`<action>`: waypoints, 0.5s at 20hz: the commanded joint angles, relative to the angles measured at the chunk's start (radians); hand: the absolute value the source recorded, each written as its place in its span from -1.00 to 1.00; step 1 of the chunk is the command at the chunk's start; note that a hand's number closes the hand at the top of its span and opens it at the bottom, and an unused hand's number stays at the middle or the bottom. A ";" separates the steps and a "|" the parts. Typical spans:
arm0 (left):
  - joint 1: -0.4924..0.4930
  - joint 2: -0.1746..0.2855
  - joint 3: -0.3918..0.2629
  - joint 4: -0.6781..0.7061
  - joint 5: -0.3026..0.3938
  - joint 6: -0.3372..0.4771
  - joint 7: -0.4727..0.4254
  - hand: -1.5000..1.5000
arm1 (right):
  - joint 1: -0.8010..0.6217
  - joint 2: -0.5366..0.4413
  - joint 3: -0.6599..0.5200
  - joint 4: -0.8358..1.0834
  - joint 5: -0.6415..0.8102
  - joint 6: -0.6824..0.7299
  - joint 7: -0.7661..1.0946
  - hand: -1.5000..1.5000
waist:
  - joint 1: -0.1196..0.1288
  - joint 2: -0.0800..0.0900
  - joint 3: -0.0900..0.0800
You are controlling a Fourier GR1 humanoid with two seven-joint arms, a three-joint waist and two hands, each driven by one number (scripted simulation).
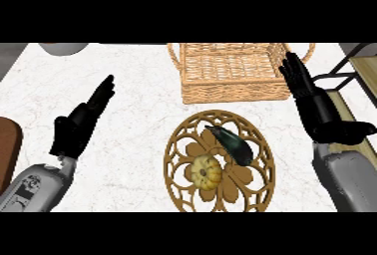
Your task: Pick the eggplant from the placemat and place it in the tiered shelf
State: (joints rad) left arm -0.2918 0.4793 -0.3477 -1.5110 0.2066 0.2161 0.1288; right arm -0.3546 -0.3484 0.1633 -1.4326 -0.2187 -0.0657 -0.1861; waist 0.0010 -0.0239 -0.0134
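Observation:
A dark eggplant (232,144) lies on the round tan openwork placemat (177,149) in the middle of the counter, toward the mat's upper right. Just left of and below it on the same mat sits a small yellow squash (205,172). My right hand (315,103) stands open to the right of the mat, fingers straight and pointing up, apart from the eggplant. At the left, my left hand (80,122) is open too, fingers up, holding nothing. The tiered shelf (355,79) shows only as a dark frame with wooden boards at the right edge.
A wicker basket (234,74) stands behind the placemat, close to my right hand's fingertips. A grey bowl-like rim (63,48) peeks in at the top left. A brown board edge (7,149) shows at the far left.

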 commanded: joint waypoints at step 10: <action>0.206 -0.102 0.097 0.180 0.169 0.014 0.063 0.00 | -0.154 -0.319 0.000 0.394 0.094 0.253 0.357 1.00 | 0.049 0.046 0.011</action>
State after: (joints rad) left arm -0.1239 0.4117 -0.2634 -1.3917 0.3387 0.2397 0.1939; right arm -0.4693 -0.6277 0.1596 -1.1809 -0.1206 0.1190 0.0441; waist 0.0449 0.0178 -0.0075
